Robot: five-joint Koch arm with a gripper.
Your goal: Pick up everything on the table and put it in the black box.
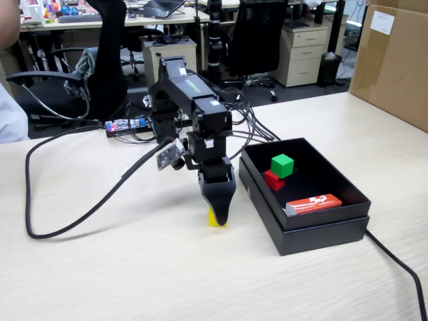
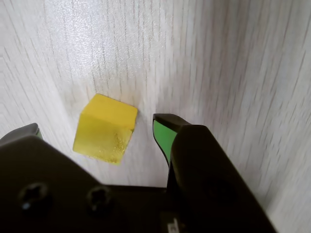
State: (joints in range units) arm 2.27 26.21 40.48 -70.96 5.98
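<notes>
Black tool (image 2: 97, 128) low over pale wood-grain tabletop (image 1: 100, 267), jaws parted wide, straddling small yellow cube (image 2: 104, 128) for grasp, not yet closed; red cube (image 1: 273, 180) and green cube (image 1: 283, 165) already inside shallow black box (image 1: 321, 234); yellow one remains outside, near box.

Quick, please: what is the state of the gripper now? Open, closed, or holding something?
Gripper: open, holding nothing; its jaws stand on either side of the yellow cube on the table, not yet closed on it.
</notes>
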